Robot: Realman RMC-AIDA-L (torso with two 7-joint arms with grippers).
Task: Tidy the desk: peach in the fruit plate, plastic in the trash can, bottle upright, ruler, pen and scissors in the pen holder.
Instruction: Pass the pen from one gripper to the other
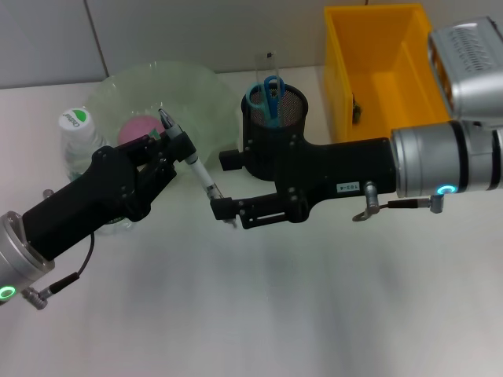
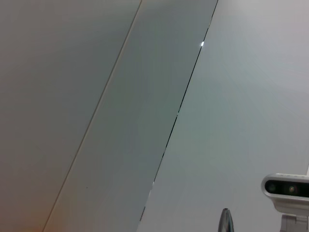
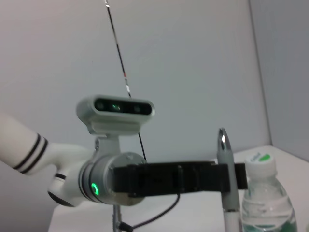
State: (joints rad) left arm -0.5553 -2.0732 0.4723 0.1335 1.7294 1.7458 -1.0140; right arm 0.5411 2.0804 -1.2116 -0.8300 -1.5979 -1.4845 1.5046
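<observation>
It looked like a robot test lab staged as an office desk. A plain white table [image 1: 259, 314] stood against bare grey wall panels [image 2: 96, 96], with no other furnishing in view. On it sat a mesh pen holder [image 1: 275, 118], a yellow bin [image 1: 377, 71] and a water bottle [image 1: 78, 141]. The right wrist view showed the robot's own left wrist camera before the blank wall.

Head view down over the desk [image 1: 251, 314]; both wrist views up at the wall, sharing the pen [image 3: 227, 183]
</observation>
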